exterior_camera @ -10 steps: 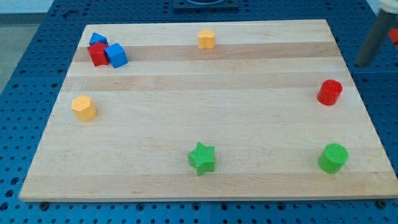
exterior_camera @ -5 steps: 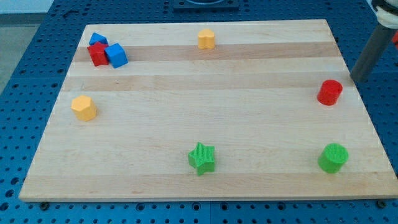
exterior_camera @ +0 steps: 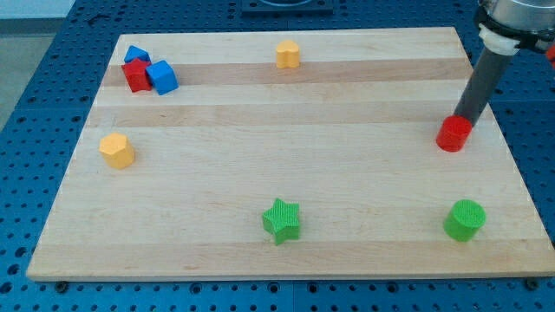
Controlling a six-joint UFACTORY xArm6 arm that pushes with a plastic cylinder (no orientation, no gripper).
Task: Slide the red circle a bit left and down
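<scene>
The red circle (exterior_camera: 453, 135) is a short red cylinder near the right edge of the wooden board (exterior_camera: 286, 156), about halfway down. My tip (exterior_camera: 465, 118) is at the circle's upper right side, touching it. The dark rod rises from there toward the view's top right corner.
A green circle (exterior_camera: 465, 219) sits at the lower right and a green star (exterior_camera: 282, 220) at the bottom middle. An orange block (exterior_camera: 116, 150) is at the left and another orange block (exterior_camera: 288, 54) at the top middle. Two blue blocks (exterior_camera: 161, 76) and a red block (exterior_camera: 135, 75) cluster at the top left.
My rod has moved left and down from beyond the board's right edge to the red circle. The circle has shifted slightly left and down.
</scene>
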